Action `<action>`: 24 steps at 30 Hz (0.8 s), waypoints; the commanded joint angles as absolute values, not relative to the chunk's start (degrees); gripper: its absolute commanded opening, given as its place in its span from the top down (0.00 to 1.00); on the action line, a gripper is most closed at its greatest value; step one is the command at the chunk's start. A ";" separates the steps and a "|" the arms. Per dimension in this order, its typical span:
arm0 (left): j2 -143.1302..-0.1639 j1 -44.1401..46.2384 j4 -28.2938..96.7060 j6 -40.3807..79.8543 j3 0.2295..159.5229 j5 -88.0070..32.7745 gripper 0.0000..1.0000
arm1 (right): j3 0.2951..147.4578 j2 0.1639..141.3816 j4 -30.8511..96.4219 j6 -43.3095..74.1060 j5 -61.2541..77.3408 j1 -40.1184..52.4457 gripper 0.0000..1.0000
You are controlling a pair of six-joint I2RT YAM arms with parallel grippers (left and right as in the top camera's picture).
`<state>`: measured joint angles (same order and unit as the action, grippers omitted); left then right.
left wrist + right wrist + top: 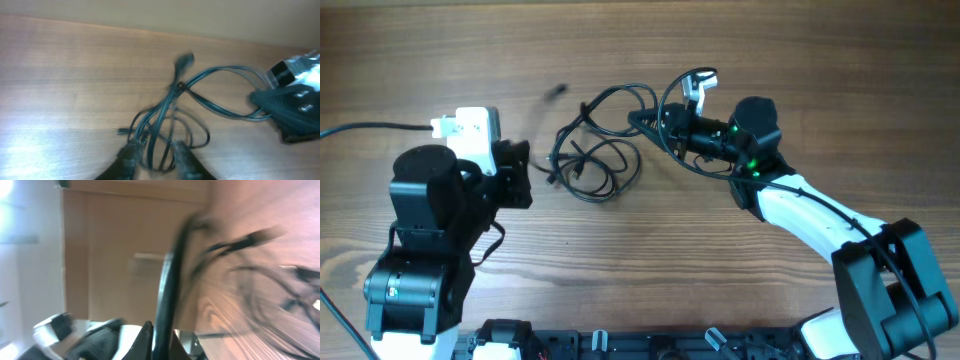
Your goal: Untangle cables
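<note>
The cables [578, 150] are thin black cords tangled in loose loops on the wooden table between my arms. One plug end [557, 92] sticks out at the upper left, blurred. My left gripper [527, 172] sits at the tangle's left edge. In the left wrist view its fingers [157, 150] are apart with several strands [172, 97] passing between them. My right gripper [645, 122] is at the tangle's right side, turned sideways and shut on one cable [167, 280], which runs up from between its fingers [161, 330]. It also shows in the left wrist view [290, 107].
A thicker black arm wire [360, 128] runs off the left edge of the table. A black rail [620, 345] lies along the front edge. Bare wooden tabletop [770, 50] lies behind the tangle.
</note>
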<state>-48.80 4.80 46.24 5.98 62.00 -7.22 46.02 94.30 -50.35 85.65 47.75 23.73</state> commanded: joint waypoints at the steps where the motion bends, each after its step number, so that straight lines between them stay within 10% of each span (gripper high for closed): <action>1: -49.32 4.71 49.95 6.68 62.48 -6.61 0.00 | 46.39 94.30 -59.61 91.42 45.41 23.16 0.96; 24: -79.37 4.78 41.30 -23.11 61.87 -29.39 0.00 | 46.39 94.30 -86.37 105.56 48.10 23.18 0.96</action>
